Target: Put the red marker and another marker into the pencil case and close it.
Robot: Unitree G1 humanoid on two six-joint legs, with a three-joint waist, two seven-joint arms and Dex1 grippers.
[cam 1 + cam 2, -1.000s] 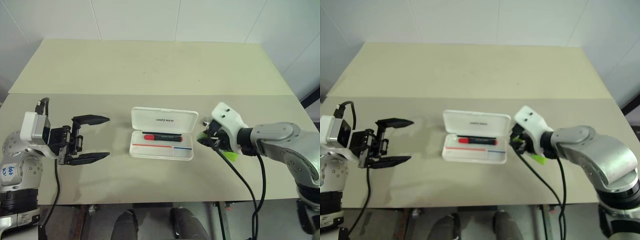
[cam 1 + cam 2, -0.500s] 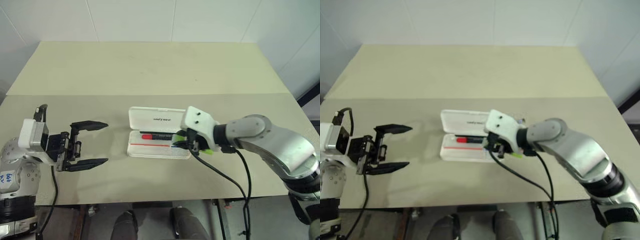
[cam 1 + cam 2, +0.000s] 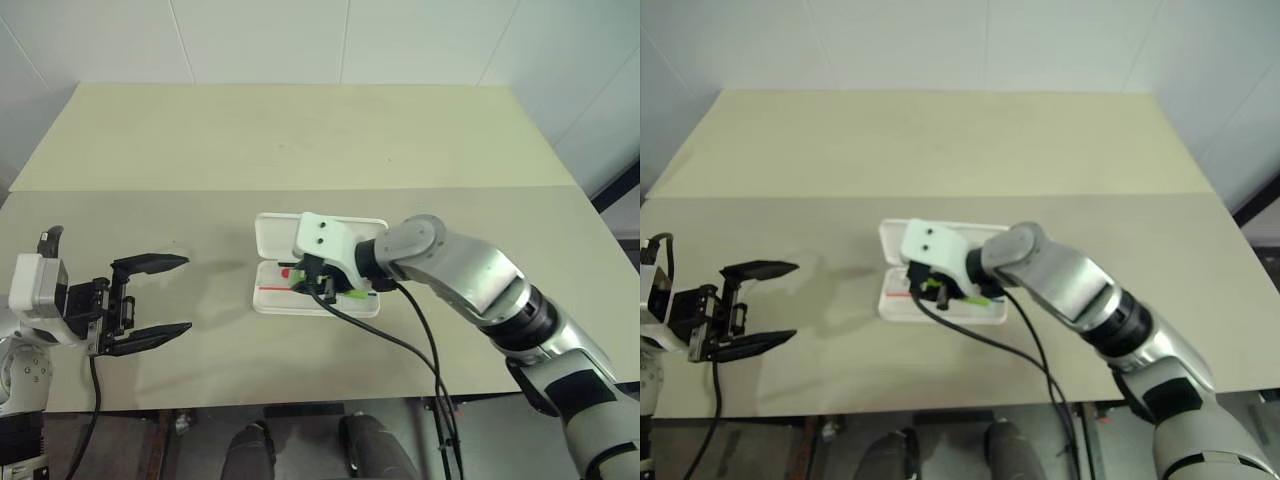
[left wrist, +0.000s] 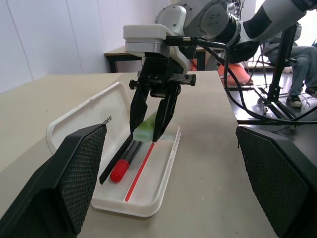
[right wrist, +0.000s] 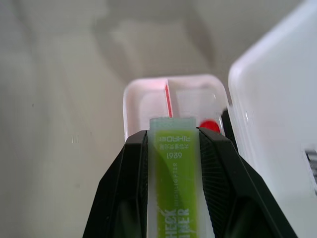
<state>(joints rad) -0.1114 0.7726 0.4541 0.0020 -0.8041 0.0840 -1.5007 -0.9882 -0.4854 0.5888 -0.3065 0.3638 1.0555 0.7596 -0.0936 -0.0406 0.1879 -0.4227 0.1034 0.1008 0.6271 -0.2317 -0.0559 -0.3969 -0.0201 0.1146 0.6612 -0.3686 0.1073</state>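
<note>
Partly hiding the open pencil case (image 3: 268, 232), the right end effector (image 4: 151, 133) grips the green highlighter (image 5: 173, 188); the left end effector (image 3: 150, 297) gapes.

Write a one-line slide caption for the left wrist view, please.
Right gripper holds the green highlighter above the open pencil case, beside the red marker.

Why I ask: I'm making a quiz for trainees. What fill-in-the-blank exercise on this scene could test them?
1. The right gripper is shut on the ____ highlighter.
2. The red marker lies inside the open ____.
3. The left gripper is ____ and holds nothing.
4. The pencil case has its lid ____.

Missing words: green; pencil case; open; open
</note>
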